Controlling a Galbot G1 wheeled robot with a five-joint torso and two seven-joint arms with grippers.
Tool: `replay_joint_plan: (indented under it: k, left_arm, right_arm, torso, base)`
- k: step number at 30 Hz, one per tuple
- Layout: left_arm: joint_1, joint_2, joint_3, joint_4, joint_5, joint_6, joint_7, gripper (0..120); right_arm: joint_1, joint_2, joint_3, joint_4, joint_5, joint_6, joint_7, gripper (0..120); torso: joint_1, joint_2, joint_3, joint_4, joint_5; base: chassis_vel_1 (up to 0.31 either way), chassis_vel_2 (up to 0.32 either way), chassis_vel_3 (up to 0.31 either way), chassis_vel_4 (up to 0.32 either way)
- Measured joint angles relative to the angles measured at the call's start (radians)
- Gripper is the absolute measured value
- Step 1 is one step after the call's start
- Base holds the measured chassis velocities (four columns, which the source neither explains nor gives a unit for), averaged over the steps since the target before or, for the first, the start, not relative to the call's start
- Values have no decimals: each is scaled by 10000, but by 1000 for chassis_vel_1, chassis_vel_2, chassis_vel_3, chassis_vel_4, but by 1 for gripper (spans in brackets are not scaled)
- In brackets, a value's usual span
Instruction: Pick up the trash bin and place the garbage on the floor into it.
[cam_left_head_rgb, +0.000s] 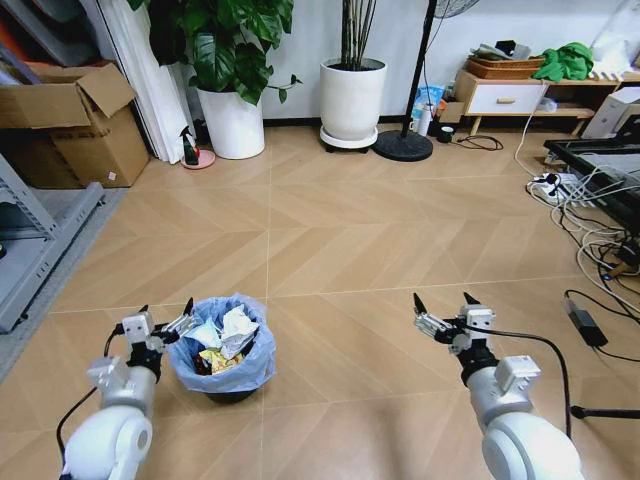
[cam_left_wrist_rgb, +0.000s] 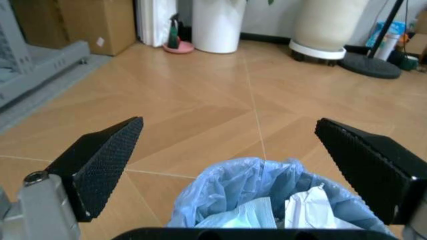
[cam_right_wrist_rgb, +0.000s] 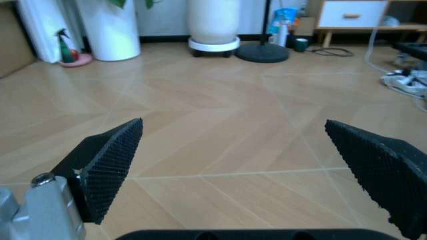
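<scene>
The trash bin (cam_left_head_rgb: 224, 348) stands on the floor (cam_left_head_rgb: 340, 240) just right of the left gripper (cam_left_head_rgb: 166, 322), whose fingers gape apart; the right gripper (cam_left_head_rgb: 442, 303), likewise spread, hangs well right.

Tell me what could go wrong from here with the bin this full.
1. The garbage lies below the trash bin rim, but a tilt could spill it onto the floor.
2. The open left gripper sits at the loose blue bag; closing may catch plastic only.
3. The open right gripper hovers over bare floor, away from the bin.
</scene>
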Motion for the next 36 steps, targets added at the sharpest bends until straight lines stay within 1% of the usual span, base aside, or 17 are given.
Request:
replay_joint_plan:
  k: [1, 5, 14, 20, 36]
  left_arm:
    - [0, 0, 0, 0, 0, 0, 0, 100]
    - [511, -588, -271, -543, 565, -35, 160, 100]
    - [1354, -973, -240, -1312, 843, -65, 107, 100]
    - [1514, -974, -237, -1489, 910, -185, 52, 100]
    - [1479, -937, -225, -1477, 913, -175, 19, 100]
  right_arm:
    - [0, 0, 0, 0, 0, 0, 0, 100]
    - [-616, 280, 224, 483, -235, 106, 81, 100]
    - [-1085, 590, 82, 861, -671, 574, 59, 100]
    - [-1094, 649, -22, 928, -821, 767, 53, 100]
    - [-1092, 650, -40, 945, -894, 742, 60, 100]
  torso:
    - [0, 0, 0, 0, 0]
    - [0, 0, 0, 0, -1]
    - [0, 0, 0, 1, -2]
    - [0, 0, 1, 1, -2]
    - [0, 0, 1, 0, -2]
  base:
    - [0, 0, 0, 0]
    - [0, 0, 0, 0]
    - [0, 0, 0, 0]
    - [0, 0, 0, 0]
    - [0, 0, 0, 0]
